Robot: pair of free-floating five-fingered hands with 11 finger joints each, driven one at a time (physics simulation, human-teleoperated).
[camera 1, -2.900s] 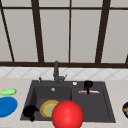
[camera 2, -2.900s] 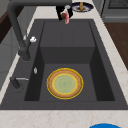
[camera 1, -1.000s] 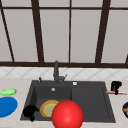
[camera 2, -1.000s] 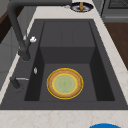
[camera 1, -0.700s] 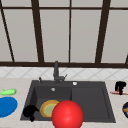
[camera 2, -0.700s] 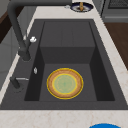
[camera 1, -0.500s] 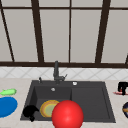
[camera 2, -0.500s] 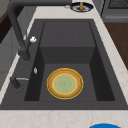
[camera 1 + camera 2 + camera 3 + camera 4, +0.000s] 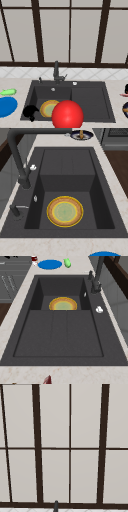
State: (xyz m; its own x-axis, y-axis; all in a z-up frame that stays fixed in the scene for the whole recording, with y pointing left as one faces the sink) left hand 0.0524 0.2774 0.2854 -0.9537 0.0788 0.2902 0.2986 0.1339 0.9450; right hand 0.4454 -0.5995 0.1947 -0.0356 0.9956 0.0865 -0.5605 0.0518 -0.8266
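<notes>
From the front view I have my left hand low over the sink's left front corner, just beside the yellow-rimmed plate lying in the basin; its fingers look curled with nothing in them, though the shape is dark and I cannot be sure; my right hand sits at the picture's right edge above the counter, over something red, and I cannot tell how its fingers stand or whether they grip it; below it a dark round dish rests on the counter; a big red ball fills the foreground in front of the plate; a blue plate and a green vegetable lie on the left counter; the tap stands behind the basin. In the left side view I see the plate flat on the floor of the near basin, the tap arching at left, and the dark dish far off on the counter. In the right side view the plate lies in the far basin, the blue plate and green vegetable beyond it; a red tip pokes in at the bottom edge. The upper view gives me the window and the tap's top; I can read no writing or labels anywhere.
</notes>
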